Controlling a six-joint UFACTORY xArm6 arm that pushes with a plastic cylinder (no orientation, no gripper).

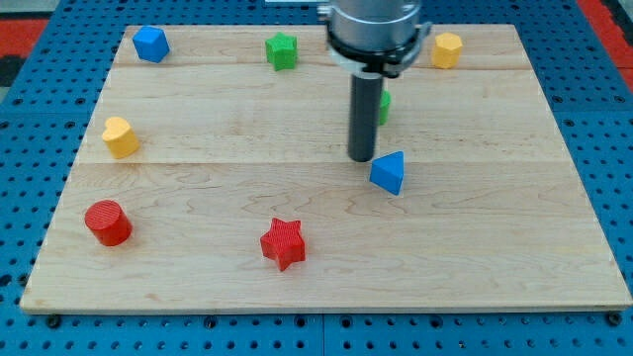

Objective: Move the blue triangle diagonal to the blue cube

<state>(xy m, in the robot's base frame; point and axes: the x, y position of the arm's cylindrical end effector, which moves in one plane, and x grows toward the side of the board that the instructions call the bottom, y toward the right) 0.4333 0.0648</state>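
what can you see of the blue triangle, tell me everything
The blue triangle is a small solid wedge-shaped block, matte and plastic-looking, with a lighter face toward the view's top and a darker side face. It lies flat on the wooden board, slightly right of centre. My tip stands just to its upper left, very close or barely touching; contact cannot be confirmed. No other block touches it. The blue cube sits far off at the board's top left corner.

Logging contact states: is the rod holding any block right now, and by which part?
Nothing is held. My tip stands just left of the blue triangle, by its upper-left side.
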